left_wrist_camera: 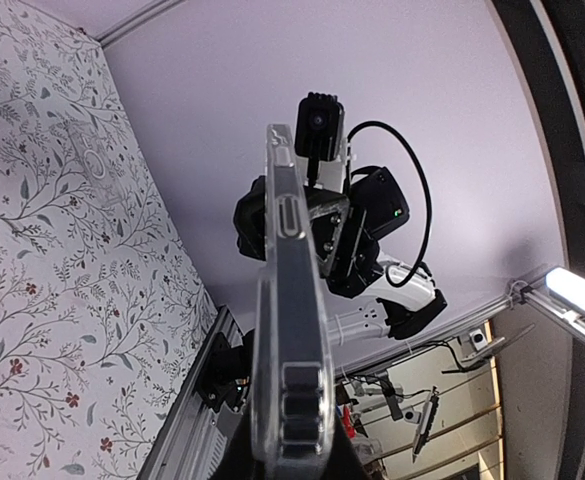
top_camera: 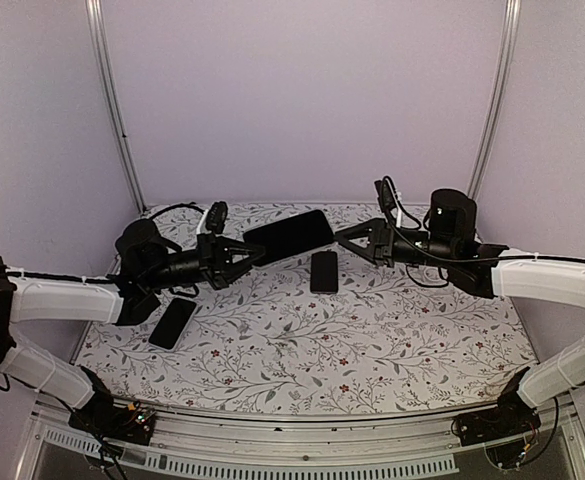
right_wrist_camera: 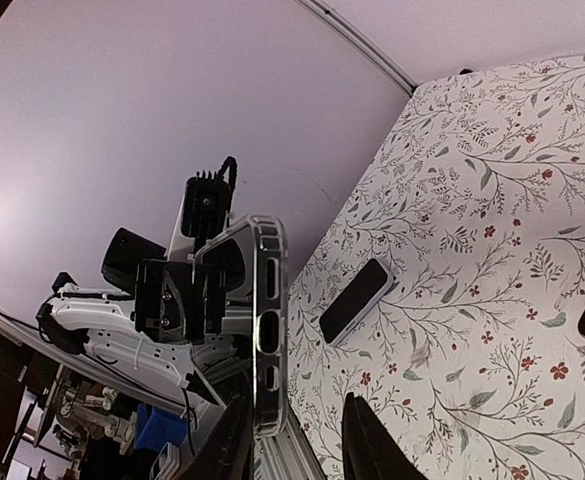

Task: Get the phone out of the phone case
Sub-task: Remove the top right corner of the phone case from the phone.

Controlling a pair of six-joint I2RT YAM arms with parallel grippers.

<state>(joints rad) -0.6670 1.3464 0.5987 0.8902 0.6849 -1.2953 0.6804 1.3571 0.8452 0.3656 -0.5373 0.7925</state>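
My left gripper is shut on one end of the phone case and holds it raised above the table. The black phone sits in the clear shell. In the left wrist view the phone case runs edge-on up from my left gripper. My right gripper is open, with its tips right at the far end of the case. In the right wrist view that end of the case stands just beyond my right gripper, close to the left finger. I cannot tell whether they touch.
Two bare black phones lie on the floral tabletop: one at mid-table, one at the left. The left one also shows in the right wrist view. A wall closes the back; metal posts stand at both sides.
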